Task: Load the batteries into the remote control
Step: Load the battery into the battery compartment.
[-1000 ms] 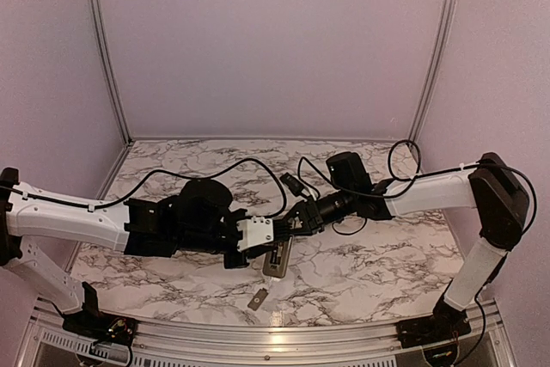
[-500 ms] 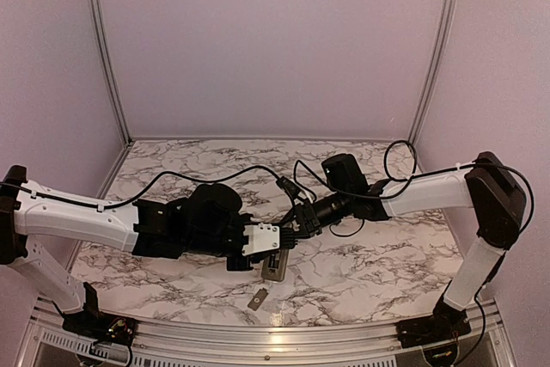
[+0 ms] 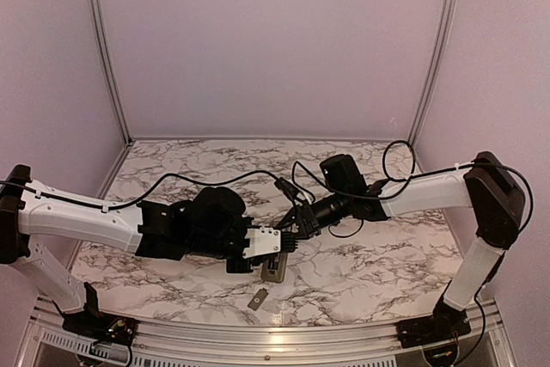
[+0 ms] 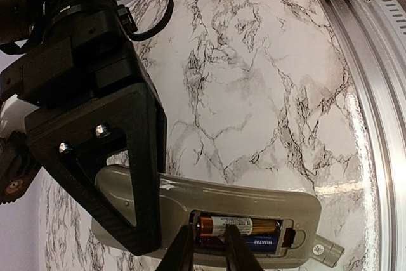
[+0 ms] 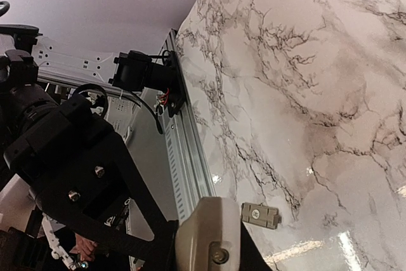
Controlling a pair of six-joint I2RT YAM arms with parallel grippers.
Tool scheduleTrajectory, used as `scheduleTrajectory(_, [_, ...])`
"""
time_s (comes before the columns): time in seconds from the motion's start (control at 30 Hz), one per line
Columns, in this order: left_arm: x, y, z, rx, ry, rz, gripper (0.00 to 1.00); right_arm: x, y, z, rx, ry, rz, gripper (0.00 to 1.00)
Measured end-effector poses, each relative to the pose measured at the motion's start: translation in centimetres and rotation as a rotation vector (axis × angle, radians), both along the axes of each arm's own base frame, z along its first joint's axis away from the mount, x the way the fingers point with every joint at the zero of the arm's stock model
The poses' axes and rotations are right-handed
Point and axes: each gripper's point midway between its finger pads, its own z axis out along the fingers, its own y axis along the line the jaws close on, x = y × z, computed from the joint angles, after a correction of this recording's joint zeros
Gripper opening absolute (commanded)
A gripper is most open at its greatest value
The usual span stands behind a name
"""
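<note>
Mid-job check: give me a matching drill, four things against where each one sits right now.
Things:
1 batteries
2 remote
3 cover
4 left hand

Places:
A flat on the table, apart from the remote
B tips at the batteries
C inside the remote
D end clamped in the right hand

Pairs: 1-C, 2-D, 3-A, 4-B

Diffuse light is filling the views; glare is streaking the table (image 4: 266, 93) and remote (image 4: 247, 197); shadows are lying faint.
</note>
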Motion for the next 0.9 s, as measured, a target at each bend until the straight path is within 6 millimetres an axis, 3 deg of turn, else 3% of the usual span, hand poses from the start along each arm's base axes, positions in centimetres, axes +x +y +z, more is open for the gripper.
scheduleTrajectory(0.3, [0.1,-0.1,0.0,0.020,-0.003,-0.004,0.13,0.0,0.2,-0.2,-0.004,0.000,0.004,0.00])
scheduleTrajectory(0.9, [0.1,-0.6,-2.2,0.138,-0.035,-0.008,0.08,0.0,-0.2,-1.6,-0.060,0.019,-0.013,0.00])
